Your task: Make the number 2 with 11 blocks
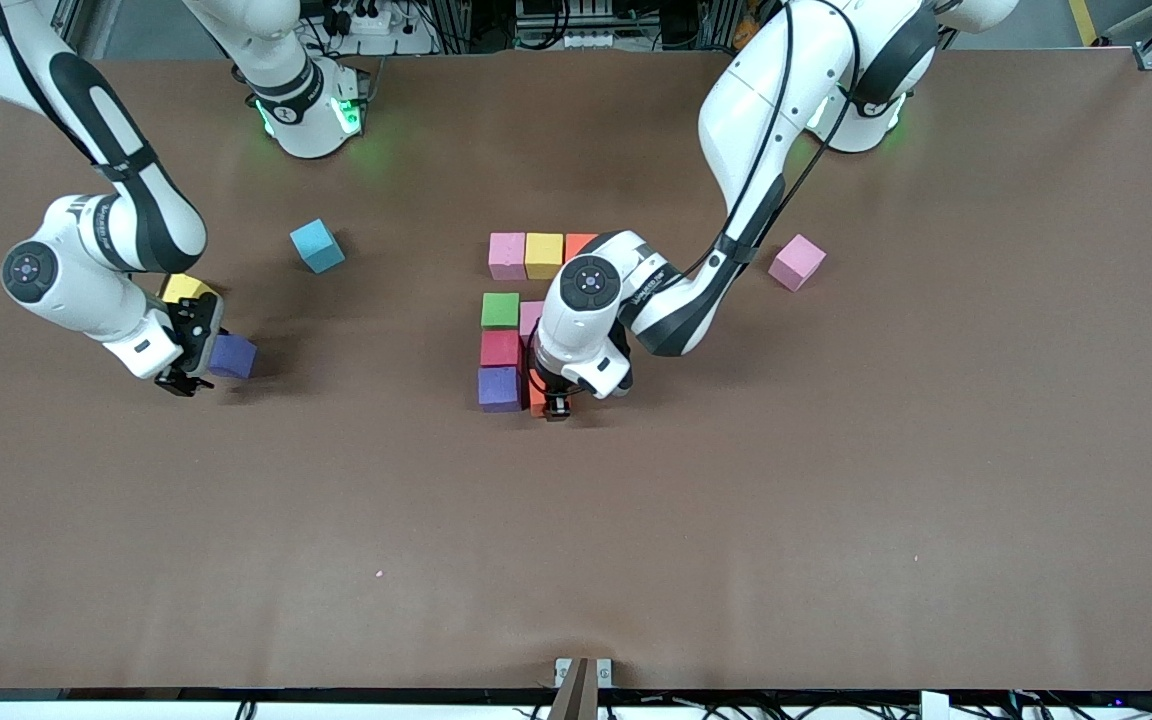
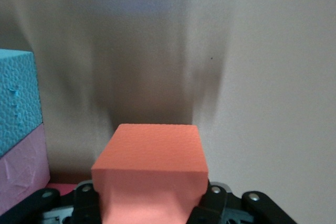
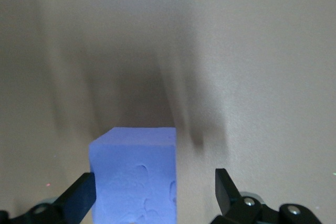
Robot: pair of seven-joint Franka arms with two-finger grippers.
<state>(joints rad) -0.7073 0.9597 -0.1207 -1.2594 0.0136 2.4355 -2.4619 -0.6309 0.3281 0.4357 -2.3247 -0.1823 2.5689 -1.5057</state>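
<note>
The blocks are small matte foam cubes with a fine pebbled skin and square edges. The partly built 2 point(image 1: 516, 320) sits mid-table: a pink point(image 1: 507, 255), yellow point(image 1: 543, 255) and orange point(image 1: 579, 244) row farthest from the front camera, then a green point(image 1: 500, 310), red point(image 1: 500, 348) and purple point(image 1: 499, 388) column running nearer. The left arm covers the cubes beside that column. The left gripper point(image 1: 557, 404) is low beside the purple cube, fingers point(image 2: 212, 203) pinching an orange cube point(image 2: 152, 174), apparently at table level. The right gripper point(image 1: 188, 382), toward the right arm's end of the table, has its fingers point(image 3: 79, 198) spread around a loose violet cube point(image 3: 134, 179). A yellow cube point(image 1: 183, 288) is half hidden by that arm. A blue cube point(image 1: 317, 246) and a pink cube point(image 1: 797, 262) lie apart.
</note>
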